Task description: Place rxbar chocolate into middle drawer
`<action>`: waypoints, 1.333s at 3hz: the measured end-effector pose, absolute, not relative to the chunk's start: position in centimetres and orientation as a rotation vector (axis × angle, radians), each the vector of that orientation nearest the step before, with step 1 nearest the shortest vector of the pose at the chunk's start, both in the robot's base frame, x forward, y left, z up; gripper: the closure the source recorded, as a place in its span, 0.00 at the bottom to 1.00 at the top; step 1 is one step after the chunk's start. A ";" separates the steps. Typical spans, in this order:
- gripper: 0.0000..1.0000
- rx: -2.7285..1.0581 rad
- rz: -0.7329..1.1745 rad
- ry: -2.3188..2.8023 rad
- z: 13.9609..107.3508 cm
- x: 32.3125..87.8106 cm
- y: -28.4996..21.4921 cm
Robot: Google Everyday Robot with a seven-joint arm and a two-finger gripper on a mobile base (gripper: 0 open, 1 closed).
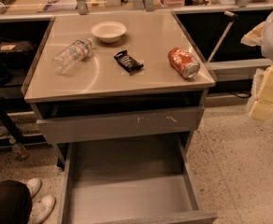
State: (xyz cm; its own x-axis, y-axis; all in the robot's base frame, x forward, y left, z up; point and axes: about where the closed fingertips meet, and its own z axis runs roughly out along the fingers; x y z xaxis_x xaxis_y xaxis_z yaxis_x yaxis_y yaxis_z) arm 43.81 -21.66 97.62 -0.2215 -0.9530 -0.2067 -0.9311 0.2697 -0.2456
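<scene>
The rxbar chocolate (128, 61) is a small black-wrapped bar with white lettering. It lies flat near the middle of the steel cabinet top (150, 36). The middle drawer (127, 190) stands pulled out below, and its grey floor is bare. My gripper (267, 91) shows as pale yellow blocks under a white arm at the right edge of the view. It is off the cabinet's right side, well apart from the bar and well above the height of the cabinet's front edge.
An orange-red soda can (184, 62) lies on its side to the right of the bar. A clear plastic bottle (72, 55) lies to the left and a white bowl (108, 31) stands behind. The grey drawer front with scratch marks (122, 123) is above the open drawer. A person's shoes (39, 200) are at lower left.
</scene>
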 end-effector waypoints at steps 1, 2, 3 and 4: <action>0.00 -1.725 -0.098 2.232 97.6 43.8 -21.7; 0.00 -1.635 -0.100 2.304 97.6 45.5 -21.7; 0.00 -1.473 -0.094 2.458 97.1 50.7 -21.6; 0.00 -1.374 -0.049 2.549 96.4 56.5 -19.3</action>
State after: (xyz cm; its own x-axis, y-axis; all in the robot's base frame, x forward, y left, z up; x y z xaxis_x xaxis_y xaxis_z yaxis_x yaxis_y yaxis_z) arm 56.54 -19.27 96.35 -0.5267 -0.8267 -0.1978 -0.8185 0.5561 -0.1446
